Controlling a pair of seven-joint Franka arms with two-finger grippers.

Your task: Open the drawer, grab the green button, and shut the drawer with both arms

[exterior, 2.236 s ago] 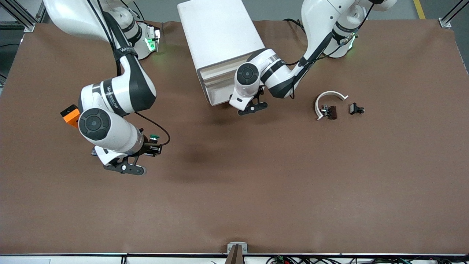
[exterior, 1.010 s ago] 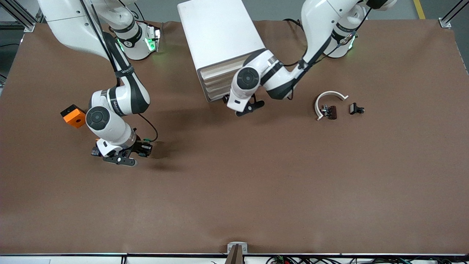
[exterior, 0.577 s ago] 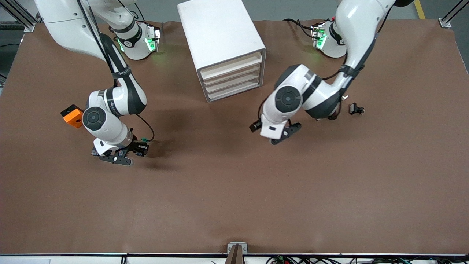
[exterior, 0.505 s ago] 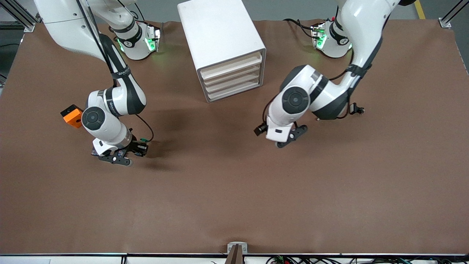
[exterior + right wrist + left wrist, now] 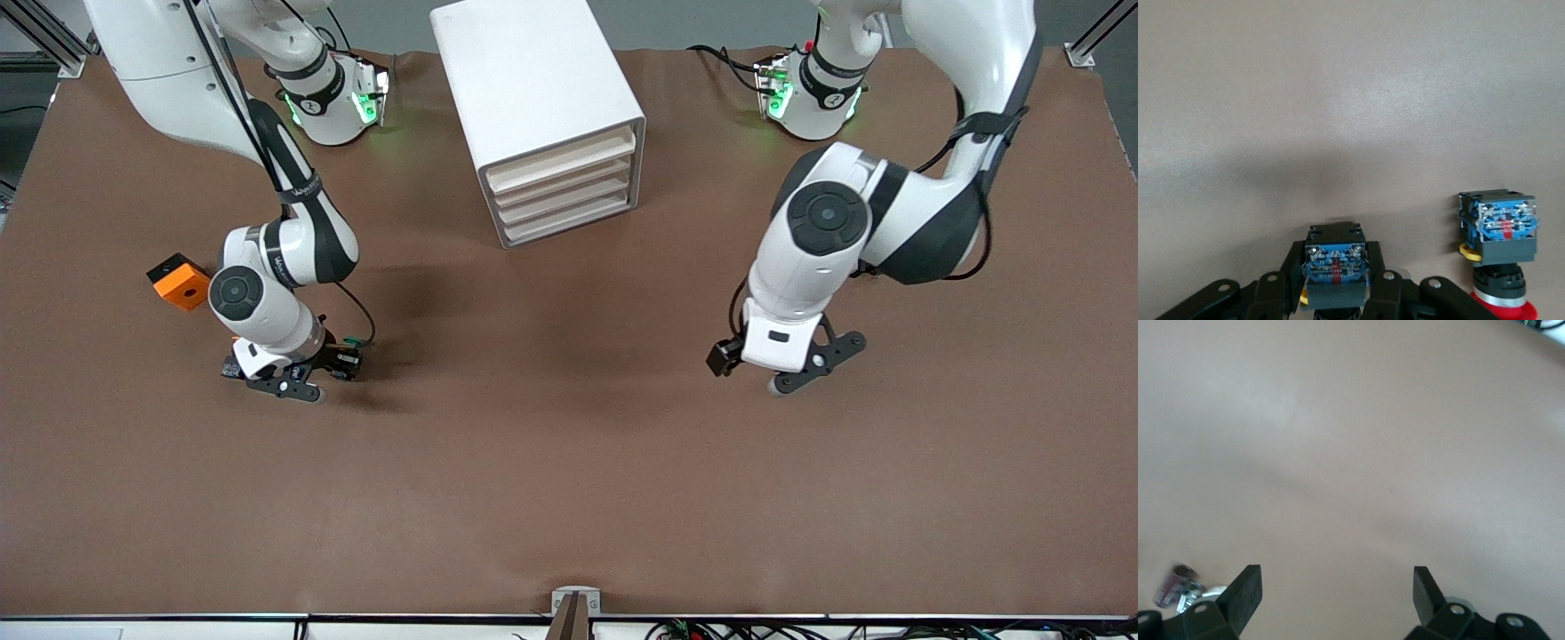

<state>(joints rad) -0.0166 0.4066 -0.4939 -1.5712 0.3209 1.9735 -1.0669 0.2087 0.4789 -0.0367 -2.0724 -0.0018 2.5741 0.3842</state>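
My right pincer (image 5: 342, 360): clamped on the button (image 5: 1336, 263), low at the surface (image 5: 569, 462).
My left pincer (image 5: 805, 364): spread, empty, over bare surface.
Button: likely light, rigid, slick; hold flat sides.

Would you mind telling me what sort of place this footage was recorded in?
Most likely a robotics lab or test cell: a workbench under a brown mat, aluminium frame posts at its corners, and a white drawer cabinet between two bench-mounted arms, with cabling along the edge.
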